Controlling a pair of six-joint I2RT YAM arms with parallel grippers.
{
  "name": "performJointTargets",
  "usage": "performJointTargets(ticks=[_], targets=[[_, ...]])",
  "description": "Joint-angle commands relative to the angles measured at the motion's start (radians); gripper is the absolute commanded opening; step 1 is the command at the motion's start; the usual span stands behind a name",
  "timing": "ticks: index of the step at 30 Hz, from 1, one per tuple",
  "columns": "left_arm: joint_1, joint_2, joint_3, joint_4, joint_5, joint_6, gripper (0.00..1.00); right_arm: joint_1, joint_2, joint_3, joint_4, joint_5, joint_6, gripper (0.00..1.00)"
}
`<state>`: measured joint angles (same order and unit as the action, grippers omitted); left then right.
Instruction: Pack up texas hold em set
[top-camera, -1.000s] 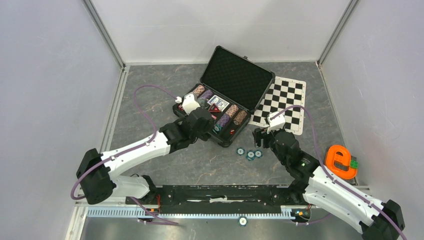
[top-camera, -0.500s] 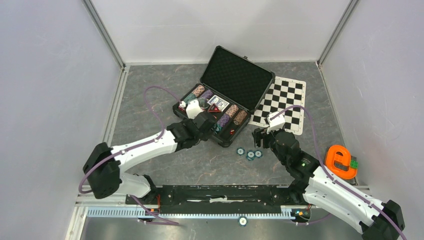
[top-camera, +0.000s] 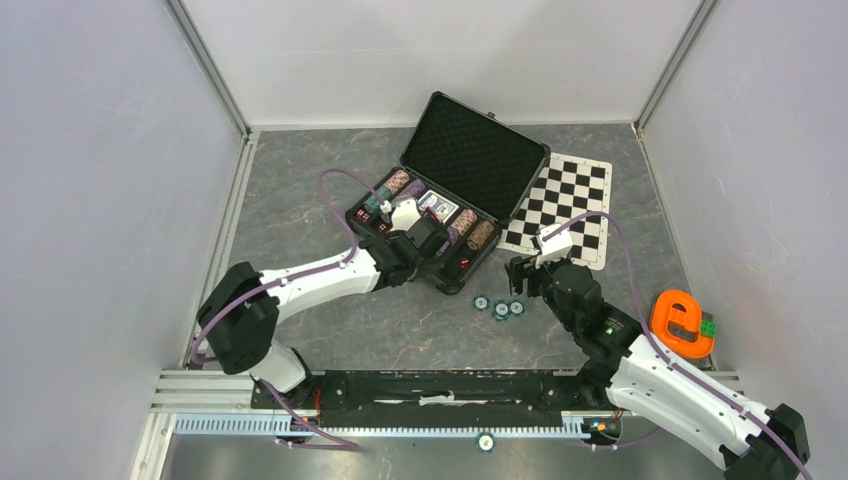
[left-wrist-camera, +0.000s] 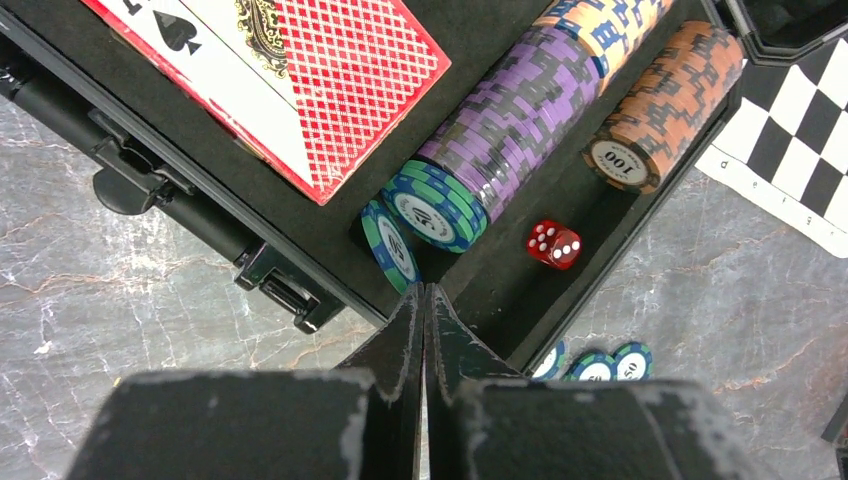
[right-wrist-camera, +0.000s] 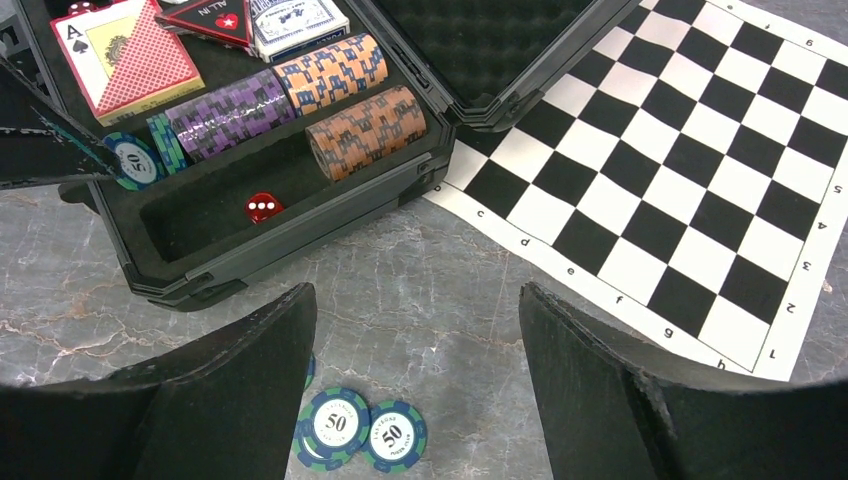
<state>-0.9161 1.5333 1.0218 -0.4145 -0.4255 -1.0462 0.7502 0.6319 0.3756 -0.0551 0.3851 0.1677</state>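
Four loose teal chips (right-wrist-camera: 350, 428) lie flat on the table, just in front of the open case (right-wrist-camera: 300, 235) and close below the right gripper (right-wrist-camera: 415, 300). Its fingers stand wide apart with nothing between them, so I think the right arm is the nearer one. The left gripper (left-wrist-camera: 427, 292) is pressed closed and empty, with its tip beside a leaning teal chip (left-wrist-camera: 388, 245) inside the case.

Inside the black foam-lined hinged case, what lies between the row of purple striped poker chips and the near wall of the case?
One small red die lies there on the floor of the black case, nothing else. The right wrist view shows it.
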Motion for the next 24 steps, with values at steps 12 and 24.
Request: performJointTargets(ticks=[12,24], targets=[[0.016,-0.03,0.006,0.108,-0.028,0.035,0.02,0.001,0.014,0.036,0.014,0.013,-0.002,0.79],[0.016,-0.123,0.013,-0.115,-0.125,-0.027,0.02,0.002,0.02,0.033,0.015,0.01,0.008,0.79]])
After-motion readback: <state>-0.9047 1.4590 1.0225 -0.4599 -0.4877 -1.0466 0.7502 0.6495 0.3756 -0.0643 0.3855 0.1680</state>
